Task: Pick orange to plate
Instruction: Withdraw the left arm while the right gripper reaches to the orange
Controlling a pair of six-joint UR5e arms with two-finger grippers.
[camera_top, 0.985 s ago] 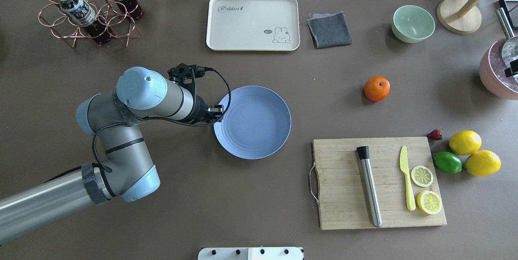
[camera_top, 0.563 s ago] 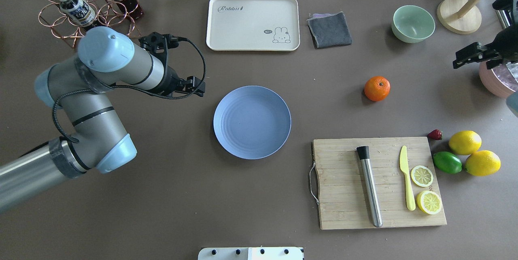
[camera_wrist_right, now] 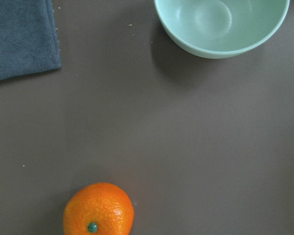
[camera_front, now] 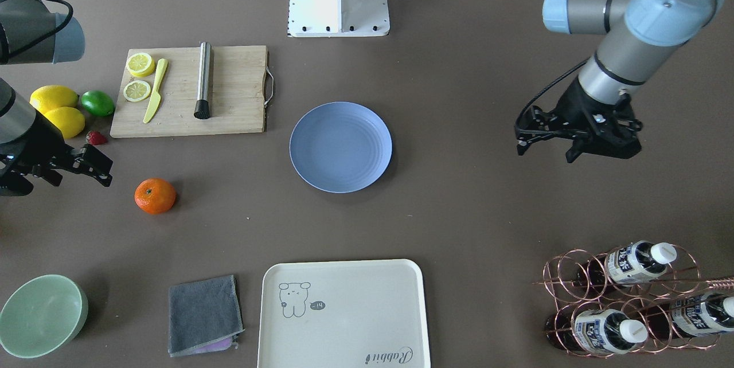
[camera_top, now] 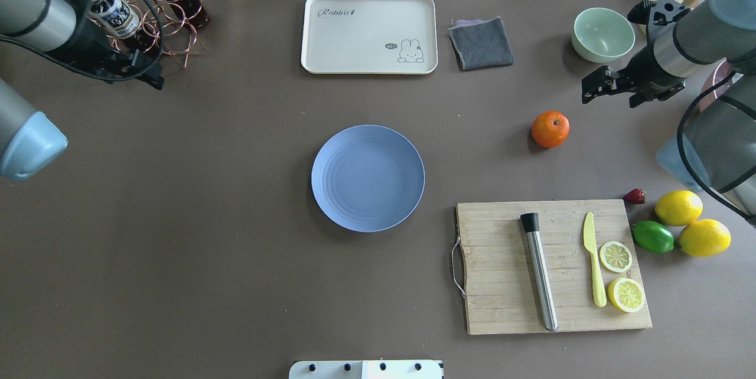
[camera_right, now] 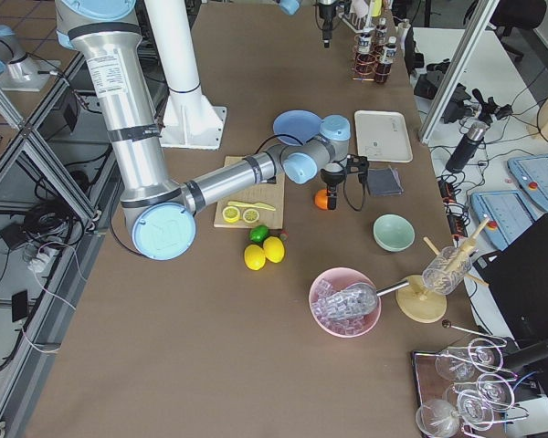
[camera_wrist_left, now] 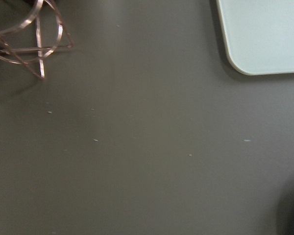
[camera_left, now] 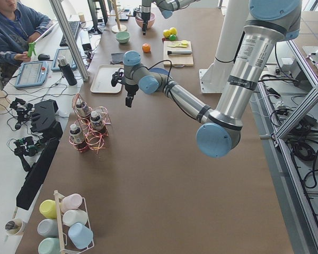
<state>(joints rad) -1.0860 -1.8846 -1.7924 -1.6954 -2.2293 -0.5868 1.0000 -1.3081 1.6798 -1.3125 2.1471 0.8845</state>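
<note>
The orange (camera_top: 550,129) lies on the brown table, right of the blue plate (camera_top: 368,178), which is bare. My right gripper (camera_top: 593,88) hovers open just beyond and to the right of the orange, between it and the green bowl. In the front-facing view the orange (camera_front: 155,195) sits a short way from the right gripper (camera_front: 94,168). The right wrist view has the orange (camera_wrist_right: 98,209) at its bottom edge. My left gripper (camera_top: 155,77) hangs open and empty at the far left, beside the bottle rack; its fingers (camera_front: 519,147) stand apart.
Along the back are a cream tray (camera_top: 368,33), a grey cloth (camera_top: 480,42) and a green bowl (camera_top: 602,33). A cutting board (camera_top: 502,302) carries a muddler, knife and lemon slices. Two lemons (camera_top: 678,207), a lime (camera_top: 652,237) and a strawberry (camera_top: 635,196) lie to its right. A copper bottle rack (camera_top: 177,42) stands back left.
My left arm has pulled back from the plate's left rim to the far left by the bottle rack. My right arm has come in from the right toward the orange.
</note>
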